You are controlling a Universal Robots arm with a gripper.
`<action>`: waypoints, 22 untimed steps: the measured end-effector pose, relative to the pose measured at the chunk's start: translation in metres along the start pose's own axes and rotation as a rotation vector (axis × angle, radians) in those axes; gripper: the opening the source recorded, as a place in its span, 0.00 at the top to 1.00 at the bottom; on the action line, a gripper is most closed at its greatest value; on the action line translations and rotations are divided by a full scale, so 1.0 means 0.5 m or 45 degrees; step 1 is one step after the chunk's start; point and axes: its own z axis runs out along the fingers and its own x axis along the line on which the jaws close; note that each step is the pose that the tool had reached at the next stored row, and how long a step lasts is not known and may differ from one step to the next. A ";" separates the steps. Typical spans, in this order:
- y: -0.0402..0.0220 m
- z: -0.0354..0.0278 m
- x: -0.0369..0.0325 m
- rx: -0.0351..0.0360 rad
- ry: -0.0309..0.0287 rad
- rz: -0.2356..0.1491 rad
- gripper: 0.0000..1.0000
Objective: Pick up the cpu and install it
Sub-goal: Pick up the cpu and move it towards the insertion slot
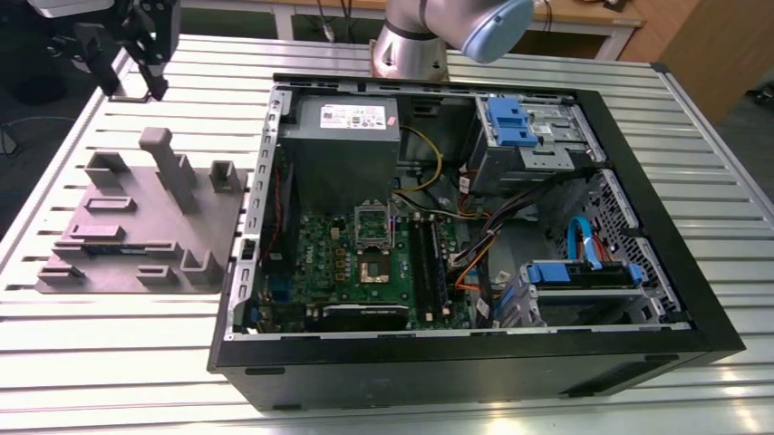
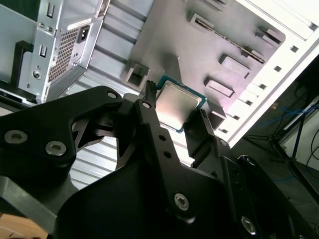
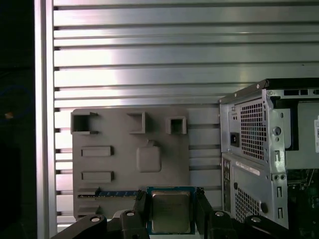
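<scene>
The cpu point(image 2: 177, 103) point(image 3: 171, 211), a small square chip with a silver-grey metal top and a green rim, is clamped between my gripper's black fingers point(image 2: 149, 107) point(image 3: 141, 205) in both wrist views. My gripper point(image 2: 174, 107) point(image 3: 171, 209) is shut on it. In the exterior view the gripper point(image 1: 133, 86) hangs high at the far left, above the slatted table and behind the grey fixture plate point(image 1: 140, 227). The motherboard point(image 1: 362, 263) lies inside the open computer case point(image 1: 472, 227), with its socket point(image 1: 376, 265) uncovered and the silver bracket point(image 1: 372, 220) standing up.
The grey fixture plate point(image 3: 124, 159) carries several raised blocks and slots, and a RAM stick point(image 1: 103, 246) lies in it. A power supply box point(image 1: 344, 118), blue drive cages point(image 1: 514, 122) and loose cables point(image 1: 484, 240) crowd the case. The arm's base point(image 1: 411, 45) stands behind the case.
</scene>
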 end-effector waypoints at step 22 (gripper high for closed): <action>0.007 0.005 -0.159 0.0000 0.0001 0.000 0.53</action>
